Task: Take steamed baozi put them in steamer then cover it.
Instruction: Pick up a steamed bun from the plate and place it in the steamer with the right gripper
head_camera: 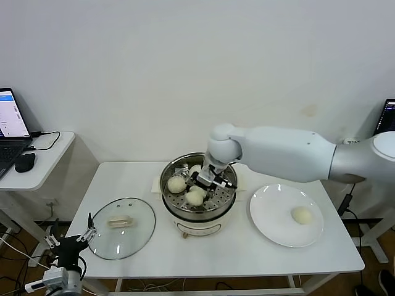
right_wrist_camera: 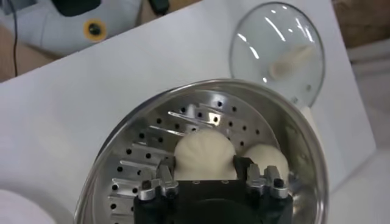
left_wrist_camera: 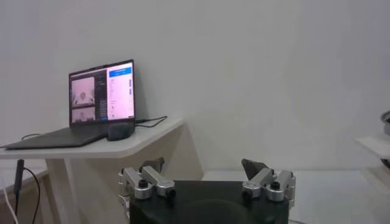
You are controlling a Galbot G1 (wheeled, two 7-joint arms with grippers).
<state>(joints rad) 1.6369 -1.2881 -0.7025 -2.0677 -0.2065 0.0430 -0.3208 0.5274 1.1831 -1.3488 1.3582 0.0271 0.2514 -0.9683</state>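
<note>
Head view: the right gripper (head_camera: pixel 205 180) reaches into the steamer (head_camera: pixel 199 213) at frame centre, clamped on a baozi (head_camera: pixel 196 196); another baozi (head_camera: pixel 301 215) sits on the white plate (head_camera: pixel 271 219) at right, the cover (head_camera: pixel 121 227) lies lower left. Left wrist view: the left gripper (left_wrist_camera: pixel 206 176) at the bottom edge stands apart, holding nothing. Right wrist view: fingers (right_wrist_camera: pixel 164 172) flank that baozi on the perforated tray (right_wrist_camera: pixel 146 158).

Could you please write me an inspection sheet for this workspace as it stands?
Surface: white table, bare at the front.
Job's things: steamer at centre; three baozi visible in it, one at the left; a fourth baozi on the plate; cover flat on the table, left of the steamer.
Clutter: nothing seen.
Grippers: right gripper inside the steamer, shut on a baozi; left gripper open, parked low off the table's left corner.
Cables: cable on the side desk.
Surroundings: laptop, mouse, white wall.
</note>
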